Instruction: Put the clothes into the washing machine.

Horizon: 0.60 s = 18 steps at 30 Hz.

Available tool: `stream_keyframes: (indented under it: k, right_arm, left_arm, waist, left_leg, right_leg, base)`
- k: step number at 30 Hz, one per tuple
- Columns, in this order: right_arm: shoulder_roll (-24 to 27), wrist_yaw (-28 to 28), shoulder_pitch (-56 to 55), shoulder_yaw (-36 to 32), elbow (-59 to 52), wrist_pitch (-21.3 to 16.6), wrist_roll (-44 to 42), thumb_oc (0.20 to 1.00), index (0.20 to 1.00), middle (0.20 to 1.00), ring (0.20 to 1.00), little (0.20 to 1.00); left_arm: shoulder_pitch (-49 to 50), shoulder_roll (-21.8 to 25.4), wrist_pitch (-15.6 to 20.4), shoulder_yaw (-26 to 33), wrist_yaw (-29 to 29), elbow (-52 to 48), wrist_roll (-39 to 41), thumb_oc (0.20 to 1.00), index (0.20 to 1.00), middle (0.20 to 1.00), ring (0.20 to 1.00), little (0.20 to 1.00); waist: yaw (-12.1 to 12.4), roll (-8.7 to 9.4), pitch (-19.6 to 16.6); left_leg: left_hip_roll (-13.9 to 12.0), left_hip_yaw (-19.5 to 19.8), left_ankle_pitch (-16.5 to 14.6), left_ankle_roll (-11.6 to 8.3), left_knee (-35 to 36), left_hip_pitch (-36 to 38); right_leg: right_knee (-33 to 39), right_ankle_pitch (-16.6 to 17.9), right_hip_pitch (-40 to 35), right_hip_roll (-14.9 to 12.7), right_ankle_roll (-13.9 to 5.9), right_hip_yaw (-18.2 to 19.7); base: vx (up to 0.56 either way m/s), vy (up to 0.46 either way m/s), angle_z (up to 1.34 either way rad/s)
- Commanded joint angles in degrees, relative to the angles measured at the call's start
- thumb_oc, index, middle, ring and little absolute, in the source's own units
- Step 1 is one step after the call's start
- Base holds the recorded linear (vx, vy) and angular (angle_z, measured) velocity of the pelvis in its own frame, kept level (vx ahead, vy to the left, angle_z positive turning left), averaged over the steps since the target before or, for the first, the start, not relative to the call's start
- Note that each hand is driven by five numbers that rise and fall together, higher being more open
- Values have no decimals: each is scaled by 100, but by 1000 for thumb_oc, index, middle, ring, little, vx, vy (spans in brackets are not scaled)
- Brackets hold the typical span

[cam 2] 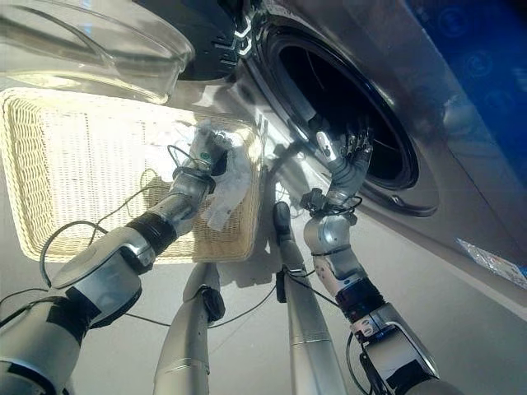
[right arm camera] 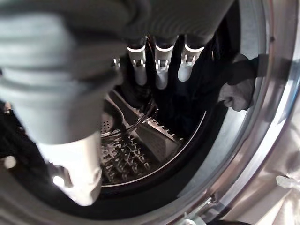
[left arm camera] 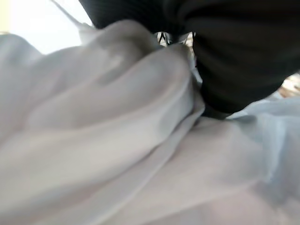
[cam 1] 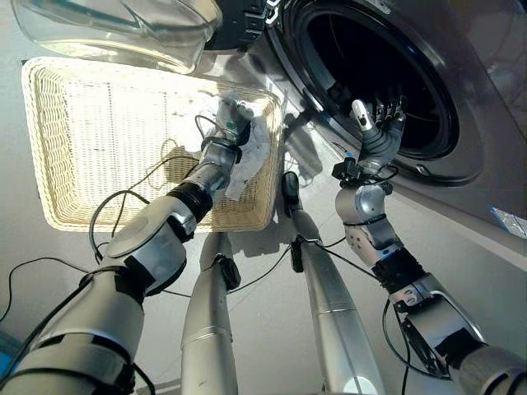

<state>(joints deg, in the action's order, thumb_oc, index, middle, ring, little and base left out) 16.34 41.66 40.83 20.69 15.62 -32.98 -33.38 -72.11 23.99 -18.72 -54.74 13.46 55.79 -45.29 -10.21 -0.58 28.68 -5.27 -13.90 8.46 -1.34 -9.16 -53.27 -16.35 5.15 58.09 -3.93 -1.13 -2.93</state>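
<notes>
A white cloth (cam 1: 254, 155) is bunched at the right end of the wicker basket (cam 1: 49, 164), and all of it lies inside the basket's walls. My left hand (cam 1: 231, 122) is curled into it; in the left wrist view the cloth (left arm camera: 117, 150) lies pressed against the hand's dark cover (left arm camera: 234, 56). My right hand (cam 1: 379, 132) stands at the lower rim of the washing machine's round opening (cam 1: 370, 66), fingers (right arm camera: 161, 70) straight and pointing into the perforated drum (right arm camera: 136, 154), holding nothing. A pale bunched thing (right arm camera: 238, 93) rests on the door seal.
The machine's glass door (cam 1: 123, 29) hangs open above the basket's far side. The basket stands on the pale floor (cam 1: 272, 329) just left of the machine's front.
</notes>
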Motion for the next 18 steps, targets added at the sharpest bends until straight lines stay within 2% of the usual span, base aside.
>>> stream_keyframes:
  k: [1, 4, 7, 8, 9, 10, 12, 13, 15, 16, 17, 18]
  right_arm:
    - [-141, -48, -108, -345, -642, -323, 49, 1000, 1000, 1000, 1000, 1000]
    - [-127, -40, -146, -382, -671, -281, 17, 1000, 1000, 1000, 1000, 1000]
    - [-87, -24, -186, -396, -707, -265, -21, 1000, 1000, 1000, 1000, 1000]
    - [-87, -24, -186, -396, -707, -265, -21, 1000, 1000, 1000, 1000, 1000]
    - [-96, -21, -262, -401, -793, -195, 0, 1000, 1000, 1000, 1000, 1000]
    - [-117, -31, -304, -403, -812, -168, 8, 1000, 1000, 1000, 1000, 1000]
    - [-143, -46, -341, -409, -831, -143, 17, 1000, 1000, 1000, 1000, 1000]
    - [-186, -85, -395, -428, -858, -76, 41, 1000, 1000, 1000, 1000, 1000]
    - [-250, -153, -460, -417, -913, 9, 122, 1000, 1000, 1000, 1000, 1000]
    - [-306, -253, -488, -414, -933, 82, 228, 1000, 1000, 1000, 1000, 1000]
    - [-345, -279, -506, -409, -954, 145, 334, 1000, 1000, 1000, 1000, 1000]
    - [-420, -334, -551, -394, -985, 268, 687, 1000, 1000, 1000, 1000, 1000]
  left_arm:
    - [372, 503, 95, 371, 195, 476, 502, 200, 200, 200, 200, 200]
    - [436, 534, 279, 484, 375, 425, 700, 200, 200, 200, 200, 200]
    - [560, 555, 575, 701, 932, 264, 1324, 200, 200, 200, 200, 200]
    - [560, 555, 575, 701, 932, 264, 1324, 200, 200, 200, 200, 200]
    - [715, 573, 933, 999, 1423, 138, 2031, 200, 200, 200, 200, 200]
    - [822, 555, 1199, 1231, 1645, 47, 2469, 200, 200, 200, 200, 200]
    - [907, 535, 1381, 1426, 1720, -20, 2725, 200, 200, 200, 200, 200]
    - [1085, 480, 1829, 1841, 1802, -171, 3284, 200, 200, 200, 200, 200]
    - [1280, 384, 2154, 2155, 1853, -366, 3733, 200, 200, 200, 200, 200]
    - [1436, 275, 2471, 2431, 1861, -511, 4087, 200, 200, 200, 200, 200]
    - [1534, 219, 2633, 2560, 1826, -610, 4312, 200, 200, 200, 200, 200]
    - [1747, 60, 2994, 2851, 1756, -825, 4751, 200, 200, 200, 200, 200]
  waist:
    - [55, 84, 111]
    - [79, 74, 111]
    - [129, 61, 111]
    - [129, 61, 111]
    - [163, 52, 111]
    - [182, 47, 111]
    - [196, 46, 111]
    - [228, 45, 111]
    - [252, 39, 111]
    - [283, 44, 111]
    - [296, 42, 111]
    - [333, 42, 111]
  left_leg:
    - [135, -165, -100, -407, -91, 216]
    - [146, -151, -106, -403, -97, 315]
    - [160, -127, -109, -399, -120, 391]
    - [160, -127, -109, -399, -120, 391]
    - [170, -97, -124, -398, -137, 459]
    - [184, -67, -136, -389, -155, 490]
    - [192, -51, -144, -385, -174, 510]
    - [202, -27, -163, -372, -189, 554]
    - [216, 10, -183, -356, -202, 590]
    - [232, 43, -205, -344, -218, 618]
    - [244, 67, -222, -335, -229, 642]
    - [257, 114, -256, -315, -258, 673]
  right_leg:
    - [106, 336, -262, 64, -582, -340]
    - [75, 294, -367, 57, -572, -378]
    - [30, 251, -461, 47, -542, -426]
    - [30, 251, -461, 47, -542, -426]
    - [-16, 199, -535, 46, -523, -450]
    - [-58, 165, -567, 55, -508, -458]
    - [-85, 144, -591, 60, -500, -463]
    - [-110, 104, -645, 53, -487, -485]
    - [-139, 65, -687, 58, -469, -496]
    - [-164, 26, -724, 62, -454, -510]
    - [-189, 3, -745, 68, -445, -515]
    - [-250, -52, -780, 63, -430, -531]
  base:
    - [0, 0, 0]
    - [0, 0, 0]
    - [-11, -10, 3]
    - [-22, -2, 4]
    - [-19, -7, 4]
    - [-19, -8, 5]
    - [-4, -6, 2]
    - [-11, -14, 4]
    - [-7, -16, 7]
    - [-2, -19, 7]
    - [-2, -29, 8]
    - [3, -27, 8]
